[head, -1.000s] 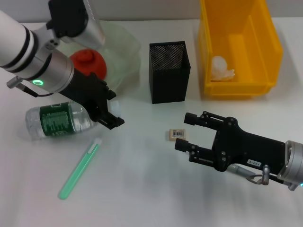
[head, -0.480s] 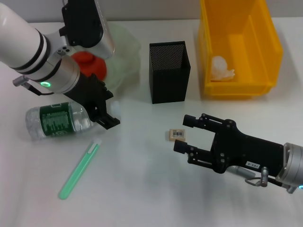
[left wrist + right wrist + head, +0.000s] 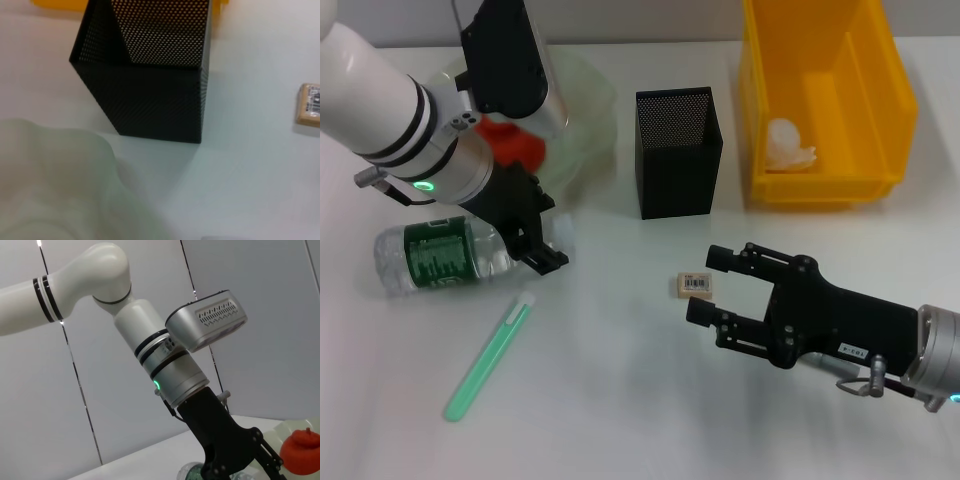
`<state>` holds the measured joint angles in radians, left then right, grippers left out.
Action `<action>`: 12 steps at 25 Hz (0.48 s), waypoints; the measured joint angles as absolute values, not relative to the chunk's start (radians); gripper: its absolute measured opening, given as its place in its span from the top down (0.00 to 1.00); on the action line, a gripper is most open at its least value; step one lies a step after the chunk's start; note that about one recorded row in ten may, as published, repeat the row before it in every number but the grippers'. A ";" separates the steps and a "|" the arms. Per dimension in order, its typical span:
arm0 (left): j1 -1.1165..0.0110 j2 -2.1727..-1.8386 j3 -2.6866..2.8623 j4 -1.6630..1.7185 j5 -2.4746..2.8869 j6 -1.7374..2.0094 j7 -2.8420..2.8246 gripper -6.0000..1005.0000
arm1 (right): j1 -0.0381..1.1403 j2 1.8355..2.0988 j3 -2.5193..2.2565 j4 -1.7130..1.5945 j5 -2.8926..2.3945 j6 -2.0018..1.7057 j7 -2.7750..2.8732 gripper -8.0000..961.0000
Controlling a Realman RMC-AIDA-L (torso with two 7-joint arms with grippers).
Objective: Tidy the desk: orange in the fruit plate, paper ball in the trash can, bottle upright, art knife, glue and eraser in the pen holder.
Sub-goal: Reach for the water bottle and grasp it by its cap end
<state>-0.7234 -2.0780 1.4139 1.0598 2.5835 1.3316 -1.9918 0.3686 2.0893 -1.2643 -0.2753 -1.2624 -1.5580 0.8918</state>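
Currently the trash can (image 3: 825, 100) holds the paper ball (image 3: 789, 143), and the fruit plate (image 3: 582, 105) holds the orange (image 3: 515, 143); both steps look finished. Lying on its side, the bottle (image 3: 440, 256) has the left gripper (image 3: 542, 252) at its cap end, fingers spread to grasp. Open-fingered, the right gripper (image 3: 705, 284) hovers near the eraser (image 3: 692, 285), short of the pen holder (image 3: 678, 152).

The left tool (image 3: 542, 243) has drawn back toward the bottle (image 3: 440, 257).
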 joint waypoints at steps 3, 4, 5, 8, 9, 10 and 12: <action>-0.726 -2.078 1.421 1.041 2.584 1.317 -1.991 0.29 | 0.372 2.089 -1.264 -0.270 -1.262 -1.556 0.892 0.27; -0.726 -2.078 1.425 1.039 2.584 1.313 -1.991 0.29 | 0.372 2.089 -1.264 -0.270 -1.262 -1.555 0.892 0.27; -0.726 -2.079 1.428 1.039 2.585 1.310 -1.991 0.30 | 0.372 2.089 -1.264 -0.270 -1.262 -1.555 0.892 0.27; -0.722 -2.079 1.435 1.039 2.586 1.303 -1.988 0.30 | 0.372 2.089 -1.264 -0.270 -1.262 -1.553 0.892 0.27; -0.721 -2.079 1.438 1.038 2.586 1.300 -1.988 0.30 | 0.371 2.089 -1.264 -0.270 -1.262 -1.553 0.892 0.27; -0.720 -2.079 1.439 1.038 2.586 1.298 -1.987 0.31 | 0.371 2.089 -1.264 -0.270 -1.262 -1.552 0.893 0.27; -0.719 -2.079 1.448 1.038 2.586 1.289 -1.987 0.39 | 0.371 2.089 -1.263 -0.270 -1.262 -1.551 0.894 0.27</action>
<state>-0.7187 -2.0786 1.4476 1.0385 2.5856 1.2895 -1.9871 0.3712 2.0893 -1.2635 -0.2699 -1.2624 -1.5508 0.8939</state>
